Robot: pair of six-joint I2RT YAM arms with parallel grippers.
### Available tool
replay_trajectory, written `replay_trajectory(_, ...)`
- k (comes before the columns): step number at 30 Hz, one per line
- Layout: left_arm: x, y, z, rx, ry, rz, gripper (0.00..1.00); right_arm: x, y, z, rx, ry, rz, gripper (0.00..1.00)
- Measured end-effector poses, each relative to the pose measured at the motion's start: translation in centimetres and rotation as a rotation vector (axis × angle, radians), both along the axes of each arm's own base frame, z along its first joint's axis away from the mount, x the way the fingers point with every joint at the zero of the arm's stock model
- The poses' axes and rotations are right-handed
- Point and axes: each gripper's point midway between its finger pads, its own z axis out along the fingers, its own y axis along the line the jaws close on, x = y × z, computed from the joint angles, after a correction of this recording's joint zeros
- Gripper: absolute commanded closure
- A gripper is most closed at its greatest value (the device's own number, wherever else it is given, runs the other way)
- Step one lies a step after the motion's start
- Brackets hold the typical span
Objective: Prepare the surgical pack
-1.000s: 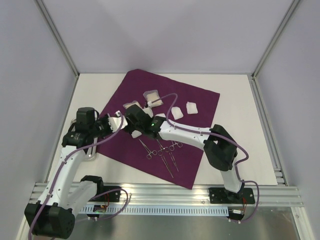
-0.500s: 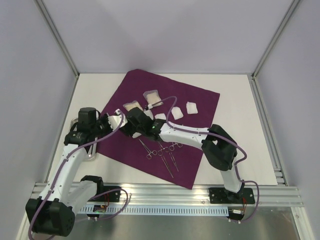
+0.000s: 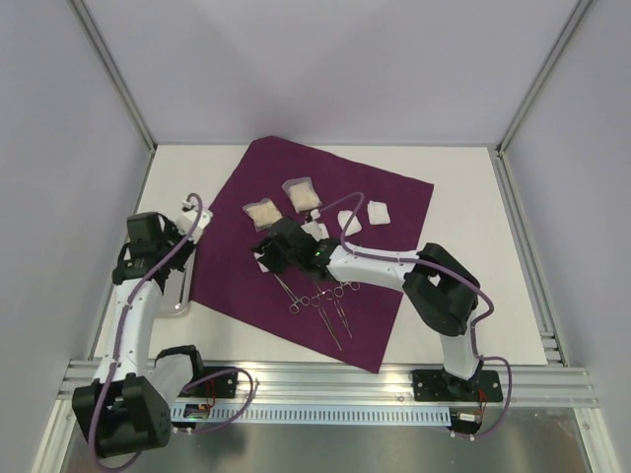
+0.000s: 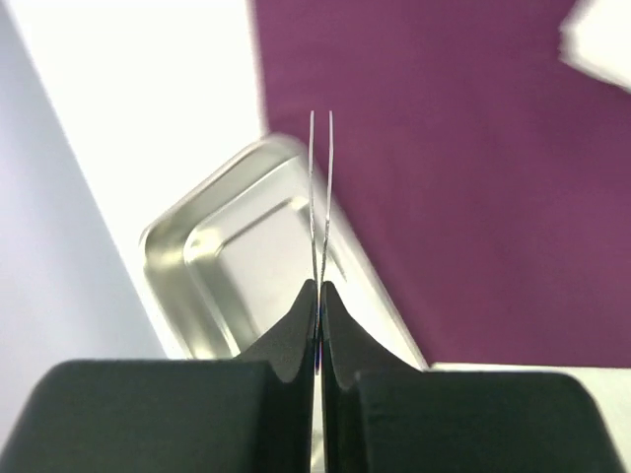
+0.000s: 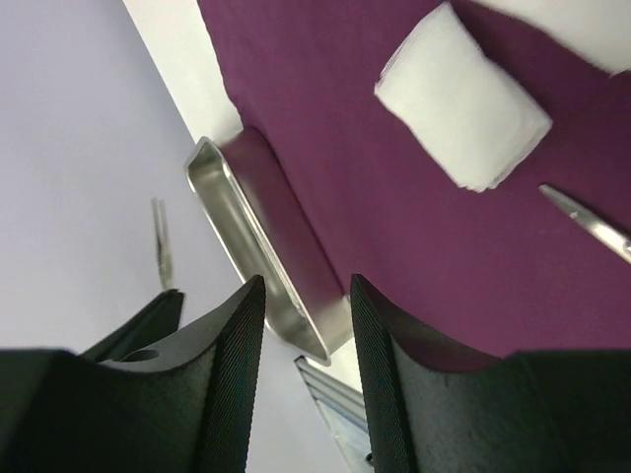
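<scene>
Surgical pack (image 3: 399,202): plum fabric square. Left tool (image 4: 317,301) pinching thin metal tweezers (image 4: 320,177); right tool (image 5: 308,296) spread, ribbed pads (image 5: 237,379).

Robotics lab test cell: plain pale walls (image 3: 325,69), aluminium-profile frame (image 3: 325,379), white table (image 3: 473,197).

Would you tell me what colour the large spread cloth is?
The cloth is deep plum purple; the top external view shows it best.
</scene>
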Motion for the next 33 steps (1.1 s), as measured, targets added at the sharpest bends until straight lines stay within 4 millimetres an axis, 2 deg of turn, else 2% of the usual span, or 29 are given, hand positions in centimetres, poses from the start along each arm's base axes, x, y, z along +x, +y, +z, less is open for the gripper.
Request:
replay_trajectory(3, -0.3, 3.5, 0.8, -0.052, -0.019, 0.147, 1.00, -0.2, -1.3, 0.4, -0.040, -0.043, 0.018, 0.58)
replay_trajectory(7, -1.7, 7.0, 0.3, -0.100, -0.016, 0.280, 1.00, -0.6, -2.6, 2.9, -0.055, -0.131, 0.050, 0.59)
replay_trajectory(11, -4.0, 10.3, -2.6, -0.150, 0.043, 0.418, 1.00, -1.0, -3.4, 4.8, -0.077, -0.214, 0.100, 0.59)
replay_trajectory(15, -5.9, 12.8, -5.4, -0.202, 0.123, 0.509, 1.00, -1.1, -3.6, 4.9, -0.114, -0.258, 0.139, 0.60)
replay_trajectory(19, -6.1, 13.0, -7.3, -0.238, 0.176, 0.499, 1.00, -1.2, -3.9, 4.3, -0.155, -0.273, 0.166, 0.60)
replay_trajectory(24, -5.9, 13.1, -8.4, -0.241, 0.171, 0.492, 1.00, -1.3, -4.2, 3.8, -0.185, -0.281, 0.183, 0.60)
replay_trajectory(30, -5.5, 14.1, -10.9, -0.252, 0.215, 0.516, 1.00, -1.6, -5.1, 2.2, -0.227, -0.263, 0.193, 0.60)
replay_trajectory(33, -5.5, 14.1, -11.6, -0.256, 0.231, 0.516, 0.87, -1.5, -5.7, 1.5, -0.250, -0.255, 0.187, 0.60)
